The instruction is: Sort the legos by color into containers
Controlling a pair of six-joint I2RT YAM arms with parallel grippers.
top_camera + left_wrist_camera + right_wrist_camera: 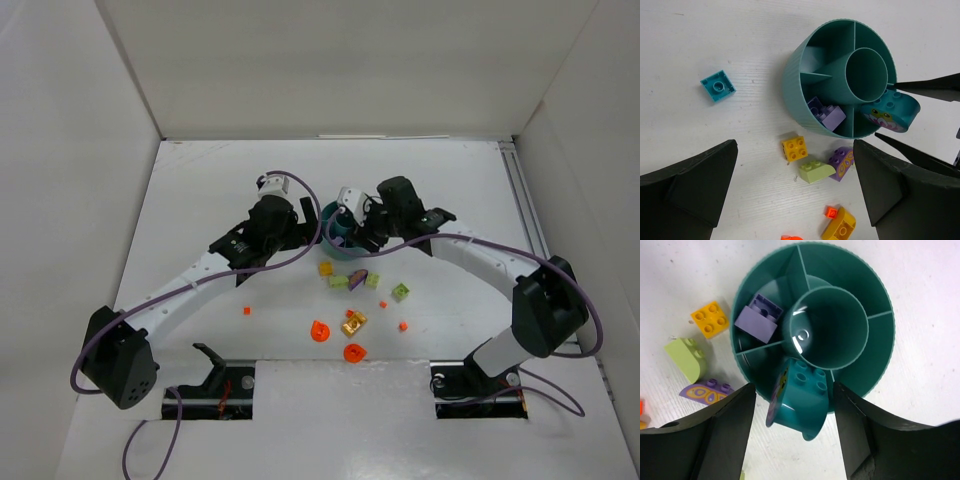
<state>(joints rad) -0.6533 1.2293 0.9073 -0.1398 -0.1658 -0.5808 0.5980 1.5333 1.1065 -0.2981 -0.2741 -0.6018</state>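
Observation:
The round teal dish (pixel 880 305) has a centre cup and curved sections around it. One section holds a purple lego (pixel 760 320). A turquoise curved lego (pixel 802 400) leans tilted on the near rim. My right gripper (pixel 794 387) stands open around it, with a gap on each side. My left gripper (pixel 794 175) is wide open above loose legos: yellow (pixel 794 148), lime green (pixel 816 170), purple (pixel 842 162) and gold (pixel 840 227). A small turquoise square lego (pixel 718 86) lies to the dish's left. In the top view both grippers meet at the dish (pixel 330 228).
More legos lie nearer the arm bases: two orange round ones (pixel 320 331) (pixel 354 352), a lime green one (pixel 400 292) and tiny orange dots (pixel 246 311) (pixel 403 326). White walls enclose the table on three sides.

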